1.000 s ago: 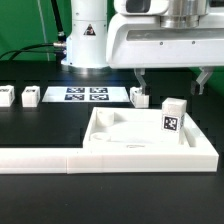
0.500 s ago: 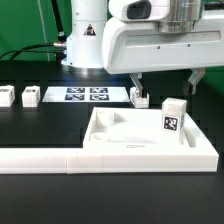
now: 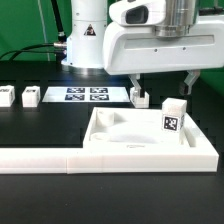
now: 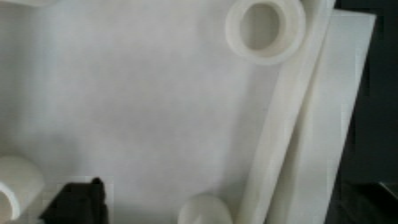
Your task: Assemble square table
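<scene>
I see the gripper [image 3: 163, 88] hanging with its jaws spread wide and empty above the tabletop [image 3: 140, 146]; a leg [image 3: 173, 117] stands upright at the tabletop's corner on the exterior view's right; a second leg [image 3: 139, 97] sits just beside one finger; the marker board [image 3: 85, 95] lies behind; the border bar [image 3: 60, 158] runs along the tabletop's front.

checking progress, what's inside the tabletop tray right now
One tagged leg stands at the tabletop's corner on the exterior view's right. The wrist view shows bare floor with a round corner hole. The near rim hides the floor just behind it.
</scene>
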You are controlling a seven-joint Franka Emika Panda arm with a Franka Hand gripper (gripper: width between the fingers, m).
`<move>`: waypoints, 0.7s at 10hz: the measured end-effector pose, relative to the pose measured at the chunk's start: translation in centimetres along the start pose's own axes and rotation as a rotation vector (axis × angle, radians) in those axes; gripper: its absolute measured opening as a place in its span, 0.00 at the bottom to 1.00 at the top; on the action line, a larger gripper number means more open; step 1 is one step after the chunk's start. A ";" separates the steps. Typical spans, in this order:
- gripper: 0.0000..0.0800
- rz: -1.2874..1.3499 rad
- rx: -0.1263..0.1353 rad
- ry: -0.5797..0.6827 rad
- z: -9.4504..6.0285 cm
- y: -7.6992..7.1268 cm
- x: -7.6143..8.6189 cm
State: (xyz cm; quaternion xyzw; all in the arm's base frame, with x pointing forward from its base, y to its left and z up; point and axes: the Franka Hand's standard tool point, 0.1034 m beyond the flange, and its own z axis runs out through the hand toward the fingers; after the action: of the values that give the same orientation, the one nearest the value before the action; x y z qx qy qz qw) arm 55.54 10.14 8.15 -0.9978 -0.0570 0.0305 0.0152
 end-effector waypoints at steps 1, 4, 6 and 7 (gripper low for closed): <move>0.81 -0.005 0.002 -0.002 0.3 -0.3 -1.2; 0.81 -0.010 0.003 -0.009 1.0 -0.6 -3.6; 0.81 -0.011 0.003 -0.020 1.3 -0.6 -4.3; 0.81 -0.012 0.003 -0.023 1.5 -0.6 -4.8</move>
State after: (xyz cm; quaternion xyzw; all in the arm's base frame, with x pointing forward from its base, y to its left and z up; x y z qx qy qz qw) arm 50.61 10.23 6.98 -0.9970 -0.0632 0.0421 0.0160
